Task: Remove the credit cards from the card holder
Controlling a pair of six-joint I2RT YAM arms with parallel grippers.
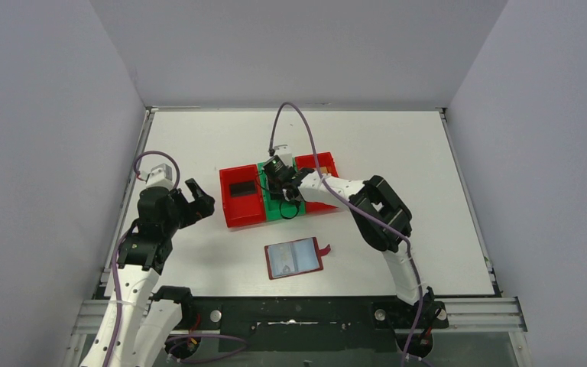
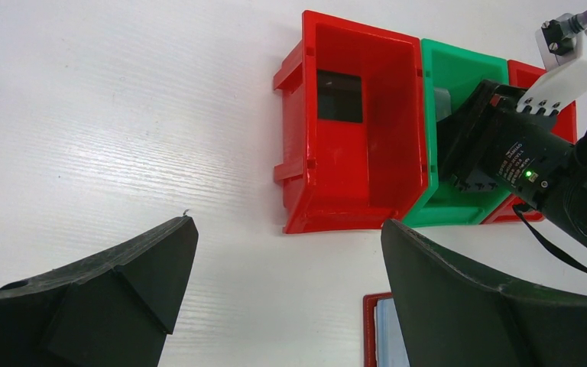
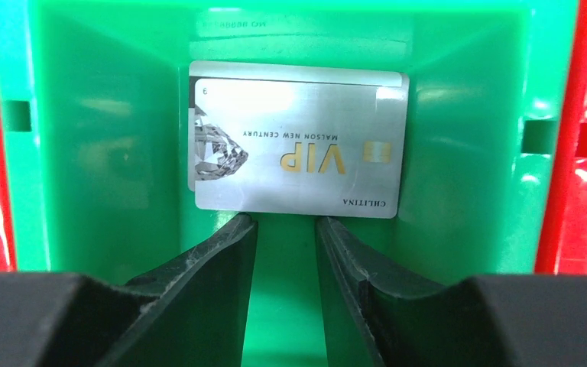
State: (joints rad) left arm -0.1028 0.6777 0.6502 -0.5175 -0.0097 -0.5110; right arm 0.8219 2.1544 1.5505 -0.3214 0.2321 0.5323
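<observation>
The card holder (image 1: 294,258) lies open on the table in front of the bins, blue-grey pockets up, red tab to its right; its corner (image 2: 378,329) shows in the left wrist view. A silver-grey credit card (image 3: 298,149) marked VIP lies flat in the green bin (image 3: 84,153), with the edge of another card under it. My right gripper (image 3: 285,222) reaches into that bin, jaws a little apart and holding nothing, tips at the card's near edge. A black card (image 1: 241,189) (image 2: 340,95) lies in the left red bin (image 1: 233,214). My left gripper (image 1: 199,200) (image 2: 287,225) hangs wide open, left of the bins.
Three bins stand side by side mid-table: a red bin (image 2: 298,164), the green bin (image 1: 274,212) and a second red bin (image 1: 325,164). The right arm's cable (image 1: 306,126) arcs above them. White walls close in the table on three sides.
</observation>
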